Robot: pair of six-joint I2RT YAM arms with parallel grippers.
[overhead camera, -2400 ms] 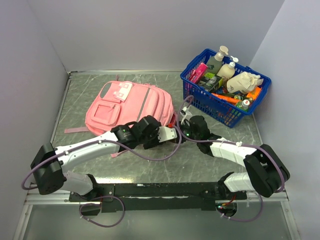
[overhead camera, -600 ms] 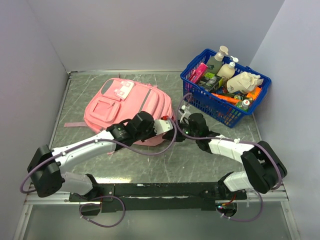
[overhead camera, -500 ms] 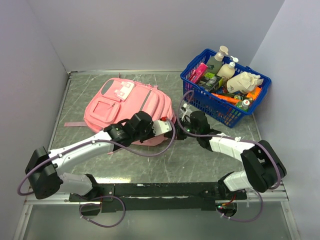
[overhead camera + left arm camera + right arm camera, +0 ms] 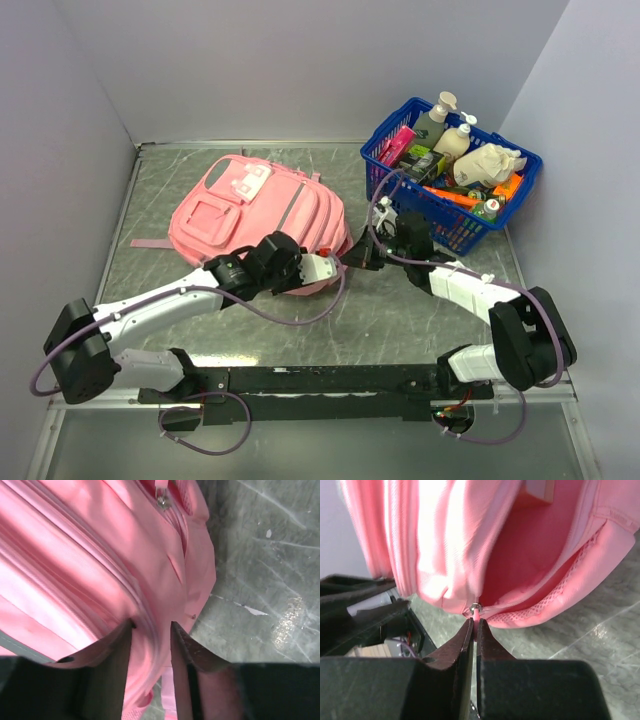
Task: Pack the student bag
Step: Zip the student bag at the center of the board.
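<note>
The pink student bag [image 4: 255, 205] lies on the table at the back left, pockets up. My left gripper [image 4: 322, 268] is partly open at a fold of the bag's near-right edge; its fabric [image 4: 150, 630] fills the space between the jaws. My right gripper [image 4: 352, 258] is shut on the bag's pink zipper pull [image 4: 477, 615], and the zip beside it is partly open onto the pink inside [image 4: 540, 560]. Both grippers sit close together at the bag's right corner.
A blue plastic basket [image 4: 400, 205] full of bottles and packets stands at the back right, just behind my right arm. Grey walls close in the table on the left, back and right. A pink strap [image 4: 150, 243] trails from the bag's left side.
The bag has shifted and lifted slightly toward the back. My left gripper has moved slightly left. My right gripper has moved back, pulling the zipper.
</note>
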